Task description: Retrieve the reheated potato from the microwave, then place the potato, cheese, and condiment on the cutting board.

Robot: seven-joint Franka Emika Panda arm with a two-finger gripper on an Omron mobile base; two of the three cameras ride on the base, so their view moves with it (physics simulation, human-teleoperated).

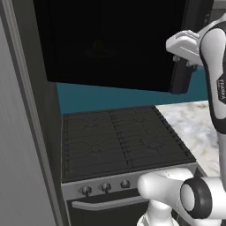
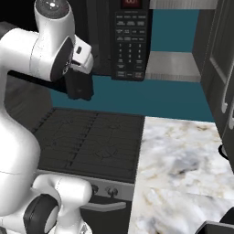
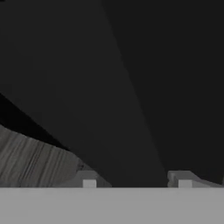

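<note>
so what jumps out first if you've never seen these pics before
The white arm's gripper hangs up against the black microwave mounted above the stove. The microwave's black keypad and red display face the room in the right base view. Beside the stove lies a marble counter.

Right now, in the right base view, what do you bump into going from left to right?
Robot arm → claw → stove → microwave keypad → marble counter → dark cabinet.
</note>
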